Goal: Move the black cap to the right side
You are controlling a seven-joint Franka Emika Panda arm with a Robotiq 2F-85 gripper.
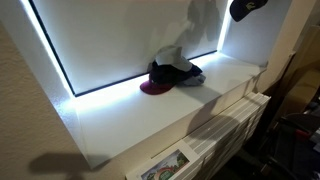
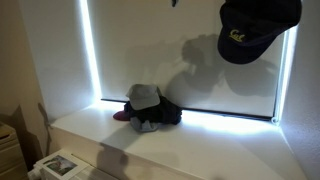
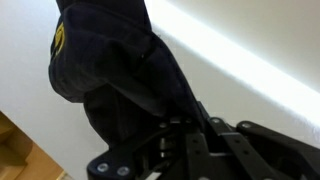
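Note:
The black cap (image 2: 255, 28) hangs high in the air at the upper right, in front of the white blind, with a yellow logo on it. It also shows in an exterior view (image 1: 247, 8) at the top edge. In the wrist view the black cap (image 3: 105, 60) fills the left and drapes from my gripper (image 3: 175, 125), which is shut on its fabric; the fingertips are hidden by the cloth. The gripper body is out of frame in both exterior views.
A pile of other caps (image 1: 172, 74) lies on the white ledge (image 1: 120, 120) against the blind: a maroon cap (image 2: 122, 114) and a grey-blue one (image 2: 143, 96). Bright light strips frame the blind. White-bordered pictures (image 2: 60, 165) lie below the ledge's front edge.

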